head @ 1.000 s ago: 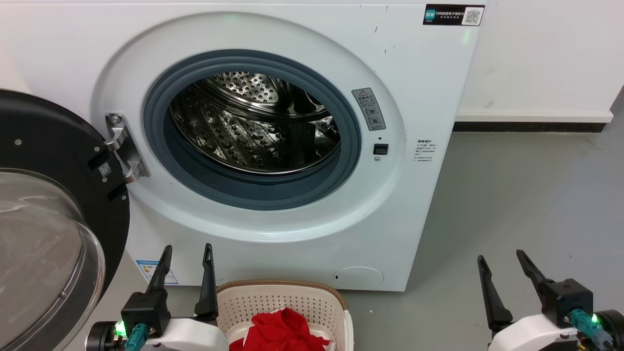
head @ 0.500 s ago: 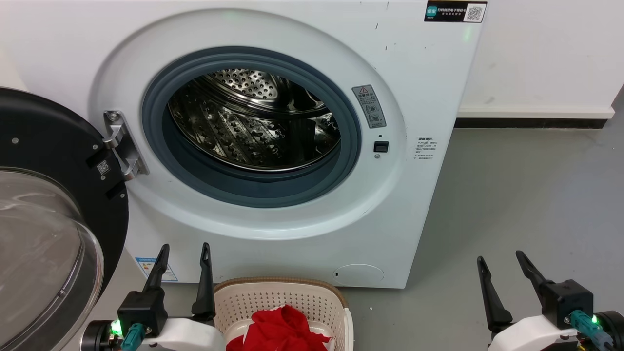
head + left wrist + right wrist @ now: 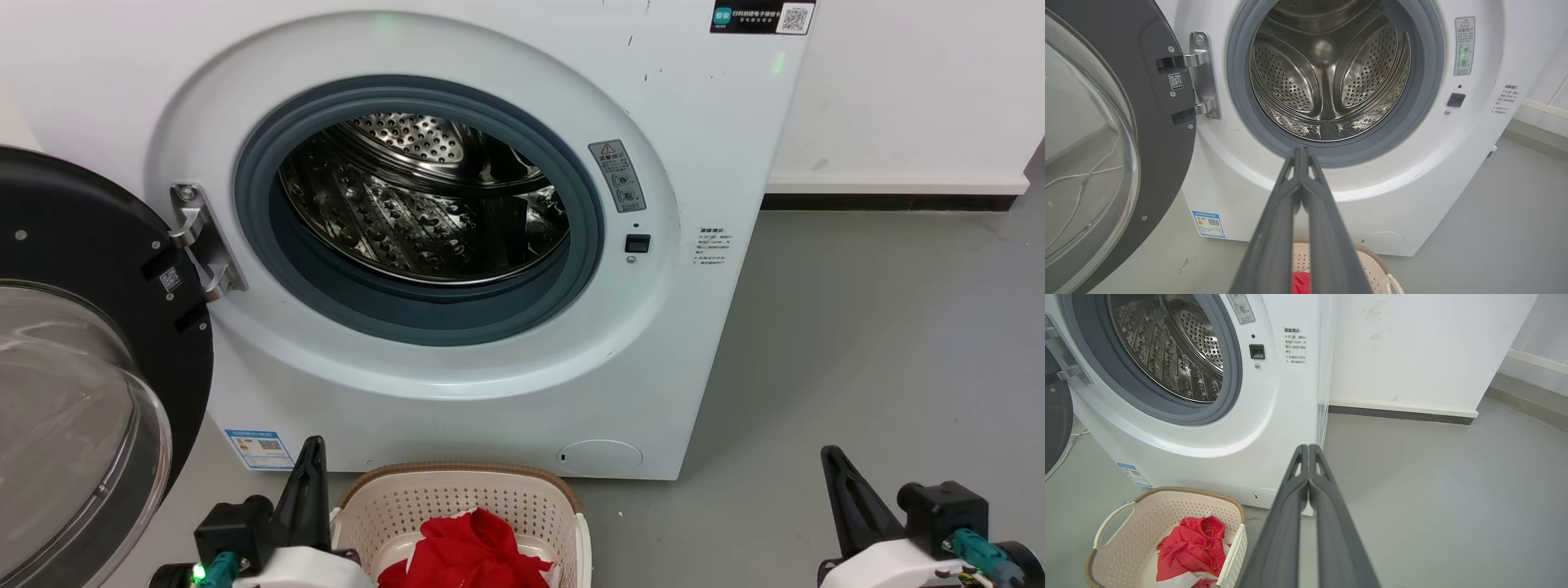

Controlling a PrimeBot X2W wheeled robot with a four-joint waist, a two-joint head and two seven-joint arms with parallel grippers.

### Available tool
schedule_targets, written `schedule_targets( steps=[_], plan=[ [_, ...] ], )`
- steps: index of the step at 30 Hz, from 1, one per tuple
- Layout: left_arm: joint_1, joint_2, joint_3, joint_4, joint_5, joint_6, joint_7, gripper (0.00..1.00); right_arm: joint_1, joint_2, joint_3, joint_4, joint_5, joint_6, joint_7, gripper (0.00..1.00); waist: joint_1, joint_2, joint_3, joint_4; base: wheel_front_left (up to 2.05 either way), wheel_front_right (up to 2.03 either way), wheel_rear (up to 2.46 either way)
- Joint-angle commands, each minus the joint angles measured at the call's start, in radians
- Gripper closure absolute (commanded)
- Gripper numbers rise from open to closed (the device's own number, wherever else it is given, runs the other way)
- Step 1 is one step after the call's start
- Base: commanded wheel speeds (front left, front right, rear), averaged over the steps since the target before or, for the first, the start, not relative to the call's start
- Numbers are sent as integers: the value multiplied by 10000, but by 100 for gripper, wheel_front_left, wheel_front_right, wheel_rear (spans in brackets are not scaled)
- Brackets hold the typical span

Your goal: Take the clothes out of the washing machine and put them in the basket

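**Grey floor [image 3: 882, 327] under machine and basket**

Smooth and grey, running back to a white wall [image 3: 914, 98] with a dark skirting strip [image 3: 882, 202]. Carries the washing machine [image 3: 702, 139], standing square at the back left. Carries the basket [image 3: 457, 500] upright, just in front of the machine's lower front.

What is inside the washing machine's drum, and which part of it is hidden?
Only bare perforated steel walls and raised ribs show inside the drum. Its near bottom edge is covered by the grey rubber rim. The red clothes lie in the basket.
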Motion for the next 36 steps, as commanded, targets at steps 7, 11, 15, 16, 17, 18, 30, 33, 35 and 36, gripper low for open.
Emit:
schedule_targets(
  steps=[7,11,15,16,17,18,30,33,35,36],
  plan=[
    [-353,-79,327,6,-1457,-261,342,100,-329,-8,-110,79,1725,-1,131,100,0,0,30,-9,0,0,0],
    [-436,-126,453,77,-2162,-376,505,100,-448,-11,-161,189,2543,-1,197,100,0,0,48,-15,0,0,0],
    [-506,-172,573,147,-2833,-488,660,100,-559,-13,-209,296,3322,-1,259,100,0,0,65,-20,0,0,0],
    [-527,-183,604,164,-2996,-517,698,100,-584,-14,-220,322,3514,-1,275,100,0,0,69,-22,0,0,0],
    [-547,-194,633,180,-3158,-542,733,100,-609,-15,-232,348,3701,-2,292,100,0,0,74,-23,0,0,0],
    [-567,-206,662,196,-3317,-568,772,100,-637,-15,-243,374,3884,-2,308,100,0,0,78,-25,0,0,0],
    [-775,-337,986,380,-5091,-866,1186,100,-941,-20,-370,656,5945,-2,476,100,0,0,130,-42,0,0,0],
    [-827,-366,1060,423,-5494,-932,1282,100,-996,-21,-400,720,6413,-2,511,100,0,0,143,-46,0,0,0],
    [-850,-386,1106,452,-5762,-980,1340,100,-1038,-22,-420,763,6725,-3,536,100,0,0,152,-49,0,0,0],
    [-859,-395,1128,467,-5890,-999,1374,100,-1062,-22,-430,782,6871,-3,549,100,0,0,156,-50,0,0,0]
  ],
)
